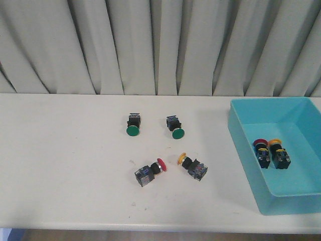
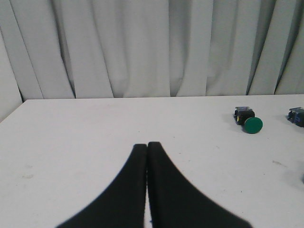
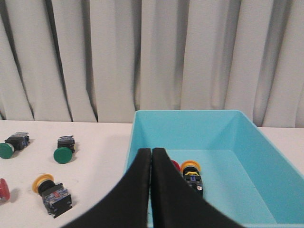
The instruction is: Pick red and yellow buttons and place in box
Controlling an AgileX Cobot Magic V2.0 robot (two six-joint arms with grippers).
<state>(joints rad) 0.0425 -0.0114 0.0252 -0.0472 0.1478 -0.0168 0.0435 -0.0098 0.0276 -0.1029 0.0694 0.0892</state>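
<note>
My right gripper [image 3: 151, 156] is pinched together with nothing in it, in front of the box [image 3: 247, 137], while the red button [image 1: 151, 172] and yellow button [image 3: 50, 191] wait beside it.

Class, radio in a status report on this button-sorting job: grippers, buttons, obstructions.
Left gripper shut, empty. Right gripper shut, empty. Red button and yellow button on table; two more in box. Path clear.
</note>
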